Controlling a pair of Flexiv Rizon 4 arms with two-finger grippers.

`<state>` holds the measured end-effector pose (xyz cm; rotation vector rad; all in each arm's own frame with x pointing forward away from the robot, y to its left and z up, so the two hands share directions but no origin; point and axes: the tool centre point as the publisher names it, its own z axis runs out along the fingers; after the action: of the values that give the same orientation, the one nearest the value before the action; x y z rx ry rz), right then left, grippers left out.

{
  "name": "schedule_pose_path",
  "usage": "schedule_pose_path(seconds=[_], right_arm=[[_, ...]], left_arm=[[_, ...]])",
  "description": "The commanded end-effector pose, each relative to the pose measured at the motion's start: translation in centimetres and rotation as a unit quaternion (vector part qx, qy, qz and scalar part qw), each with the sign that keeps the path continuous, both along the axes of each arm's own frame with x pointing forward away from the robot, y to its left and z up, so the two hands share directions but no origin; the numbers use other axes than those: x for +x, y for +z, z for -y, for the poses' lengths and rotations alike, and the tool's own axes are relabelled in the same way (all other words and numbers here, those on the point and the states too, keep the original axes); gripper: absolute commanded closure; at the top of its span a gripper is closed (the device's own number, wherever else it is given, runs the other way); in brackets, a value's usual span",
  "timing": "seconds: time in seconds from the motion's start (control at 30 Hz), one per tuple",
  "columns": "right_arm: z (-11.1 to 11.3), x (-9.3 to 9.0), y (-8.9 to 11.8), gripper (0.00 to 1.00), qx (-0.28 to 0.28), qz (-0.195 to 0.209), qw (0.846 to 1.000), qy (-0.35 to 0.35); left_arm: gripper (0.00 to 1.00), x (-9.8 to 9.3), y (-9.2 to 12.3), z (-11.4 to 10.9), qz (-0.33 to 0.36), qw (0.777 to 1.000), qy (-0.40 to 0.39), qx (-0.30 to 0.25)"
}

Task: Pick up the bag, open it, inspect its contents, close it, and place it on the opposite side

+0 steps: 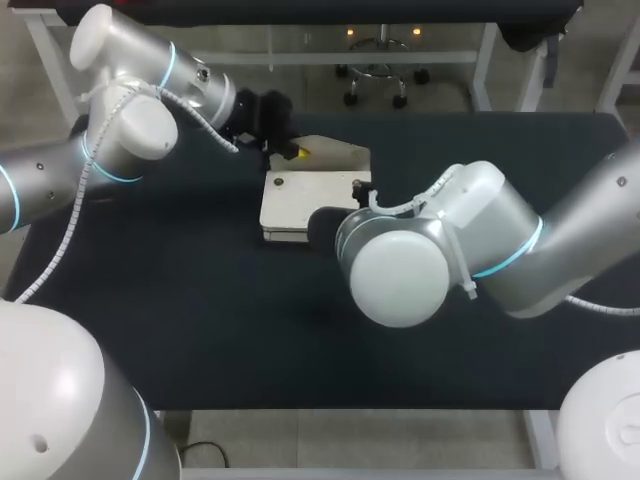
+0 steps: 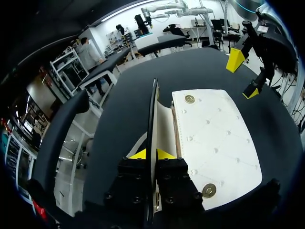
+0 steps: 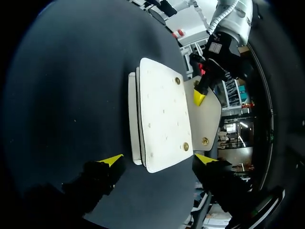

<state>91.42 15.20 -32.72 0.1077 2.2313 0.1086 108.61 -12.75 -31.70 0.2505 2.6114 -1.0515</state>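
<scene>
The white bag (image 1: 305,200) lay near the middle of the dark table (image 1: 200,300), with its flap (image 1: 335,155) standing up at the 12 o'clock side. The left gripper (image 2: 151,153) pinched this flap between both fingers. The right gripper (image 3: 158,159) hung over the bag's 3 o'clock end, its fingers spread wide apart

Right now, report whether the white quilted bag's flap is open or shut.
Open: the left gripper pinches the flap, raised off the white quilted bag.
</scene>
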Motion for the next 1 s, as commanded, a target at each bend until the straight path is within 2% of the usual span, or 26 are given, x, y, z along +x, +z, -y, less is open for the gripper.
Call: schedule_pose_path(seconds=[0.03,0.07,0.13,0.2,0.27,0.33,0.37,0.57,0.7,1.0], right_arm=[[1.0,-0.7,1.7,0.10,0.009,-0.002,1.000,0.013],[1.0,-0.7,1.9,0.27,0.009,-0.003,1.000,0.017],[1.0,-0.5,2.5,0.53,0.004,-0.009,1.000,0.018],[1.1,-0.3,3.1,0.59,0.004,-0.014,1.000,0.024],[1.2,0.0,3.6,0.71,0.003,-0.019,0.999,0.026],[1.3,0.3,4.2,0.93,0.007,-0.025,0.999,0.033],[1.3,0.4,4.5,1.00,0.006,-0.028,0.999,0.033],[1.5,1.4,5.7,1.00,0.003,-0.050,0.998,0.034],[1.5,3.2,6.4,1.00,0.007,-0.085,0.995,0.047],[1.5,3.2,6.4,1.00,0.007,-0.085,0.995,0.047]], left_arm=[[1.00,-0.9,2.1,-0.7,0.006,1.000,-0.003,0.005],[1.00,-1.0,2.4,-0.8,0.010,1.000,-0.004,0.005],[1.00,-1.3,3.1,-1.0,0.015,1.000,-0.006,0.007],[1.00,-1.5,3.6,-1.1,0.019,1.000,-0.006,0.009],[1.00,-1.7,4.1,-1.2,0.023,1.000,-0.006,0.009],[1.00,-1.9,4.6,-1.3,0.026,1.000,-0.007,0.009],[1.00,-2.0,4.8,-1.3,0.027,1.000,-0.007,0.009],[1.00,-2.5,6.0,-1.6,0.027,1.000,-0.010,0.000],[1.00,-2.7,6.3,-1.7,0.030,0.999,-0.011,0.000],[1.00,-2.7,6.3,-1.7,0.030,0.999,-0.011,0.000]])
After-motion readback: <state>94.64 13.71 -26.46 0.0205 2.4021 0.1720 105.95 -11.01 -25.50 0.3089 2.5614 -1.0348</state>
